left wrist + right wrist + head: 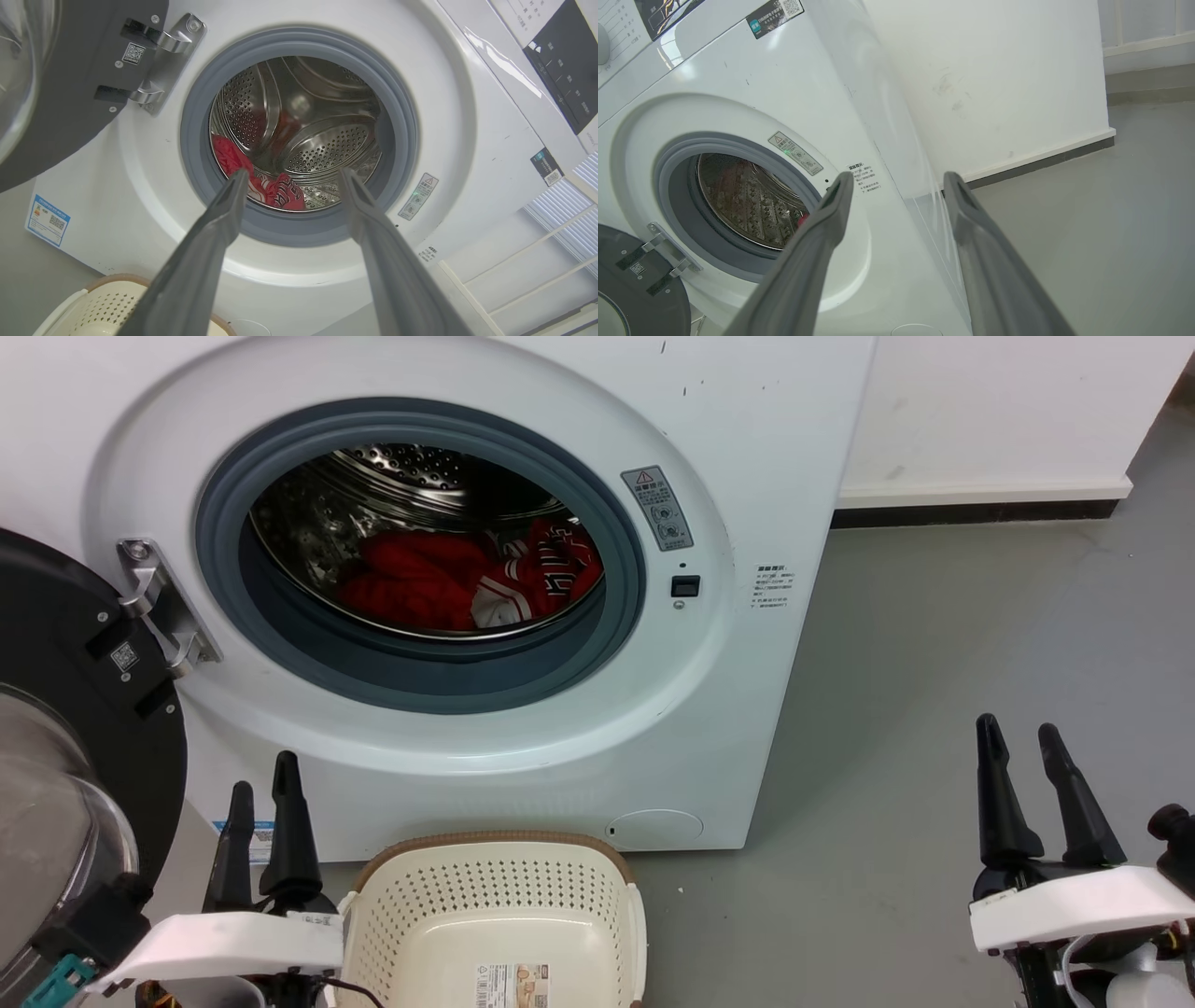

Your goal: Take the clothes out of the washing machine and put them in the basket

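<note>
The white washing machine (pixel 747 457) stands with its door swung open to the left. Red clothes (pixel 439 579) with white trim lie in a heap at the bottom of the steel drum, also visible as red clothes (pixel 275 191) in the left wrist view. The cream basket (pixel 495 915) sits on the floor right in front of the machine, empty, with a paper label on its bottom. My left gripper (pixel 264 775) hangs open just left of the basket. My right gripper (pixel 1019 733) is open over bare floor, right of the machine. Both hold nothing.
The black-rimmed glass door (pixel 65 737) juts out at the far left, close beside my left arm. Grey floor (pixel 980 635) spreads to the right of the machine. A white wall with a dark skirting strip (pixel 971 511) runs behind.
</note>
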